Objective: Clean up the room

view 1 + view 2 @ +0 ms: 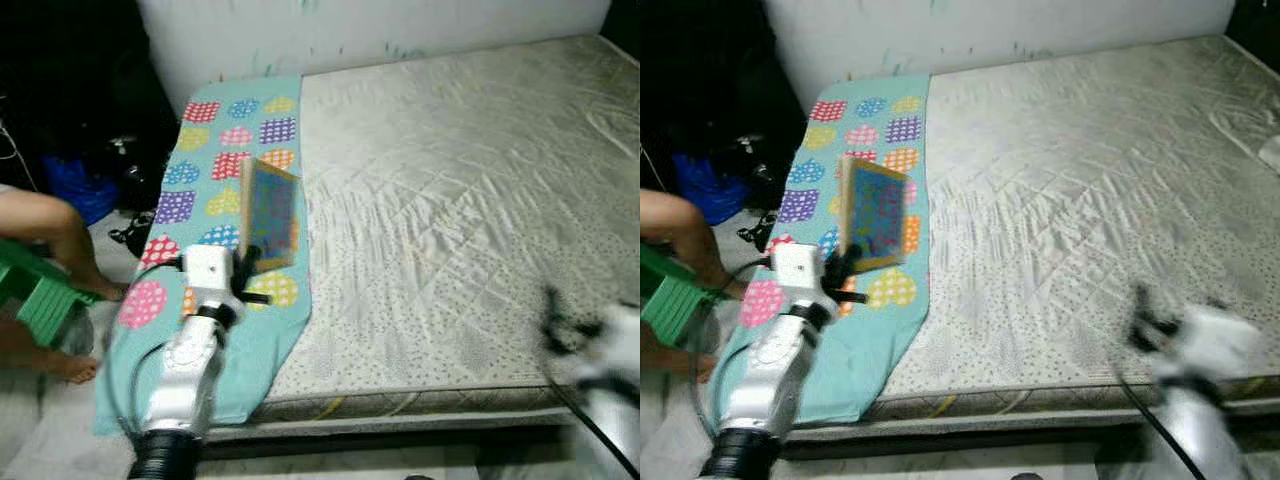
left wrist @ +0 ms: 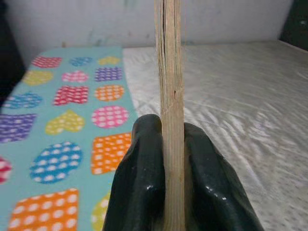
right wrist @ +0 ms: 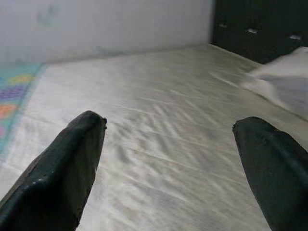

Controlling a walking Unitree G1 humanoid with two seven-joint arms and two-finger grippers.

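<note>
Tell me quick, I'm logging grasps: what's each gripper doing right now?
Left gripper: shut on the wooden-framed board, held upright above the patterned blanket.
Right gripper: open, holding nothing, over the mattress.

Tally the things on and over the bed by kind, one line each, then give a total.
Wooden-framed board, held upright by the left gripper: 1
Patterned blanket, along the mattress's left edge: 1
Mattress: 1
Pillow, at the mattress's far right: 1
Total: 4

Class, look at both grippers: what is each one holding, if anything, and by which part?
The left gripper holds a wooden-framed board upright, pinched at its lower edge. The right gripper is open over the mattress, holding nothing.
</note>
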